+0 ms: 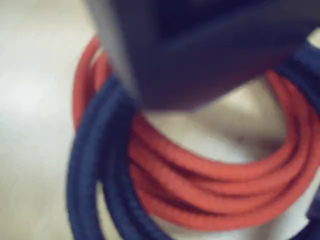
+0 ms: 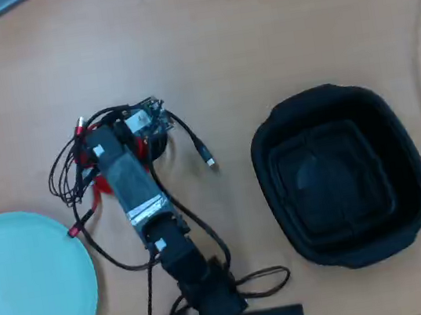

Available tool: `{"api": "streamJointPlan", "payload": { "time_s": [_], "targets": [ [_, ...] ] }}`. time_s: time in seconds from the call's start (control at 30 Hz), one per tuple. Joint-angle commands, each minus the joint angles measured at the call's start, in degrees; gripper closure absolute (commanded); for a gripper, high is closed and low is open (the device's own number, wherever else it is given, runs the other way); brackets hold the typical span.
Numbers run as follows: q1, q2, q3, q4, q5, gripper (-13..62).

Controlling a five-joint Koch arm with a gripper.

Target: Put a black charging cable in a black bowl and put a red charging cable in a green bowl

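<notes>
**Down over the two coils**

My gripper fills the top of the wrist view as a dark blur, pressed close over the red charging cable, whose ring lies flat on the table. A dark cord, likely the black charging cable, crosses its left side, so the two touch or overlap. Through that blur I cannot tell whether my fingers are spread or pinched on anything.

From overhead my arm covers most of both coils; the black cable's loose tail and metal plug trail clear to the right. I judge I am low here to pick one coil.

The green bowl waits empty at lower left, the black bowl empty at right, only the black one well apart from the cables. The table is pale wood.
</notes>
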Motion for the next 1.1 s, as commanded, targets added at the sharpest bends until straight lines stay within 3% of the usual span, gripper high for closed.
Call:
{"api": "streamJointPlan", "payload": {
  "time_s": [0.0,0.17,0.47,1.07],
  "targets": [
    [0.7,0.9,-4.2,-0.3,0.0,55.6],
    [0.9,2.6,-4.8,-0.3,-0.6,55.6],
    [1.4,23.6,-4.0,8.3,-10.6,55.7],
    [13.6,40.8,-8.0,6.9,-25.0,55.6]
  ]
}}
